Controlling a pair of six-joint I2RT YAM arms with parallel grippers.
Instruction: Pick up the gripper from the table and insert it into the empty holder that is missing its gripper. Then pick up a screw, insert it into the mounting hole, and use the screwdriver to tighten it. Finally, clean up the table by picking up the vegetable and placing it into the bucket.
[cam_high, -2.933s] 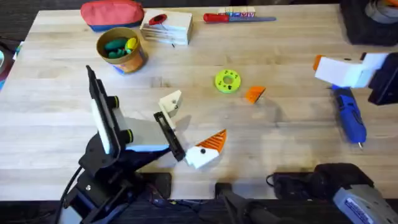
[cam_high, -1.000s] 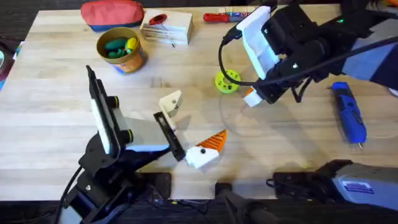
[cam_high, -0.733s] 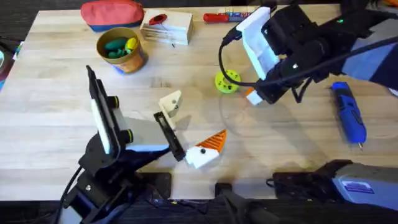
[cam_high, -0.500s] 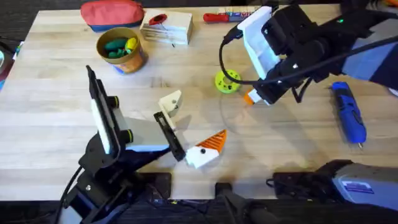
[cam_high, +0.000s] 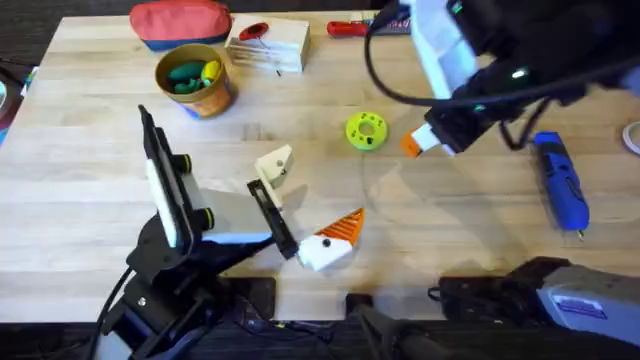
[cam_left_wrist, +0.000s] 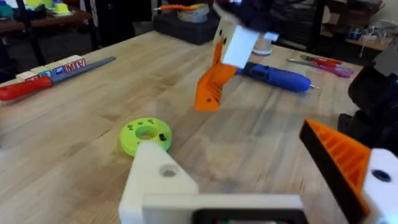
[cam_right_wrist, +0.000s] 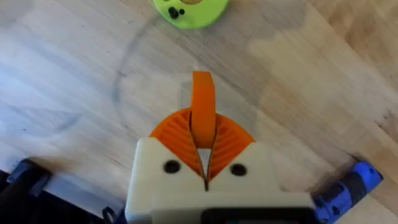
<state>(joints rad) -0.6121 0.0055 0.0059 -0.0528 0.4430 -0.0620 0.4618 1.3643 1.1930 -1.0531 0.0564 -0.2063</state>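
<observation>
The right pincer (cam_right_wrist: 202, 146) hangs above the table (cam_high: 460, 230), closed on the gripper (cam_right_wrist: 203, 109), a small orange wedge pinched upright between its two orange ribbed pads with its tip poking out past them. In the overhead view the same wedge shows at the end of the right arm, just to the right of a lime-green disc (cam_high: 366, 131) that lies on the wood with small dark bits on its top. From the left wrist camera the wedge appears held clear of the table surface, with the blue screwdriver (cam_left_wrist: 277, 77) lying beyond it. The left pincer (cam_high: 305, 210) sits low near the table's front edge, its jaws spread wide with nothing between them; one finger carries the bare white holder (cam_high: 274, 165) with the mounting hole (cam_left_wrist: 168, 172) dark in its face, the other a white block with an orange ribbed tip (cam_high: 343, 227). At the far left stands the bucket (cam_high: 196, 82), with a green and a yellow item inside, next to a red pouch (cam_high: 180, 22) and a pale wooden block (cam_high: 268, 44). A slim red-handled file (cam_high: 352, 28) lies along the far edge.
</observation>
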